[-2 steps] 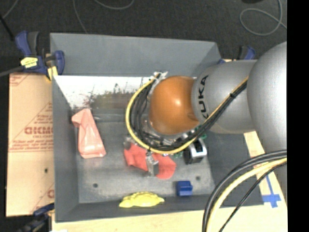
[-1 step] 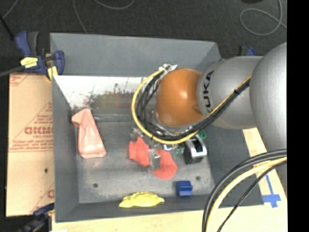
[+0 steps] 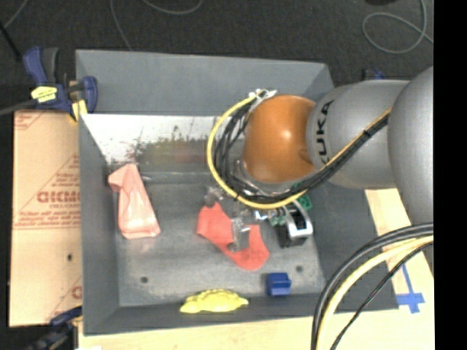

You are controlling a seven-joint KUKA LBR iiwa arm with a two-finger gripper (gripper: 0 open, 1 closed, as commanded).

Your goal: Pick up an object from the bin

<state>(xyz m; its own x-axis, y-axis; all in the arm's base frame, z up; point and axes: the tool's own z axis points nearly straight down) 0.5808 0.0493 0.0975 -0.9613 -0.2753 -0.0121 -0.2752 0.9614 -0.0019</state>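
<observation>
Claw [image 3: 241,235] is low over the red cloth [image 3: 214,227] mid-bin, open or closed I can't tell; pinch a raised fold, lift straight, avoid the blue block [image 3: 278,284].

The bin [image 3: 102,268] is dull grey metal, its far wall flecked with dark scuffs. At the left, the bag [image 3: 133,203] is pale pink. The cloth [image 3: 213,226] in the middle is red, the lump [image 3: 214,302] at the near wall is yellow, and the block [image 3: 278,284] right of it is blue. The item [image 3: 297,223] right of the cloth is green, white and black. The arm [image 3: 379,137] is silver-grey with black lettering, its cover [image 3: 277,141] is orange, and its cables [image 3: 217,133] are yellow and black.
</observation>
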